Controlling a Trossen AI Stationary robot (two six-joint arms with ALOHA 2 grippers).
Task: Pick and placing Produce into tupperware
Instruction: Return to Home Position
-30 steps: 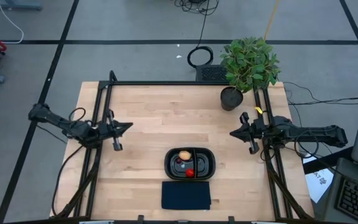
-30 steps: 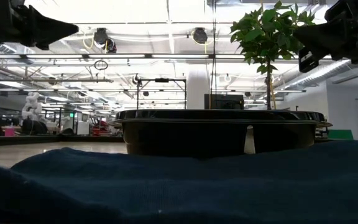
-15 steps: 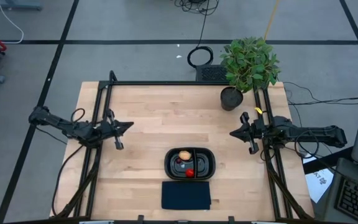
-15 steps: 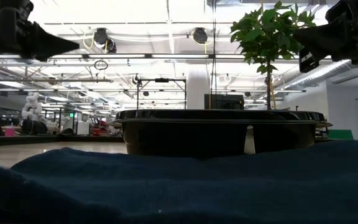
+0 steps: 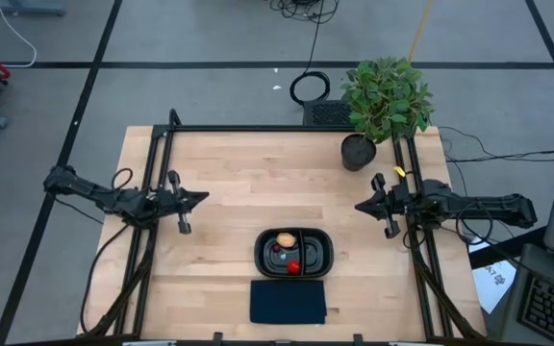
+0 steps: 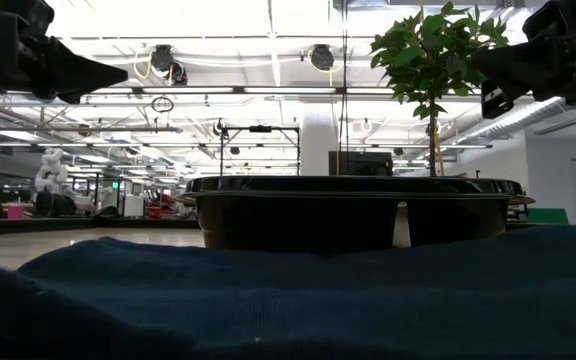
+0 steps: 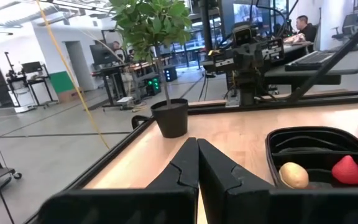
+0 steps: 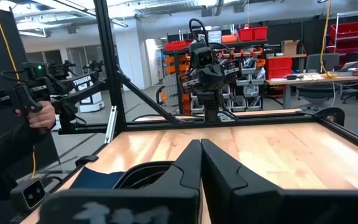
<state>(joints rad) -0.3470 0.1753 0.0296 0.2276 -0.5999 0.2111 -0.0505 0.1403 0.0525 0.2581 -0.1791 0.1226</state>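
Three pieces of produce (image 5: 285,238) lie in the black tupperware (image 5: 327,252) on the worktop (image 5: 239,163). With apparently nothing left to pick, the left gripper (image 5: 203,196) and right gripper (image 5: 359,205) hang well clear at either side, jaws pressed together and empty.

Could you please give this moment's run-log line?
left end effector: shut, table's left | right end effector: shut, table's right | red strawberry and tan ball in black oval plastic container
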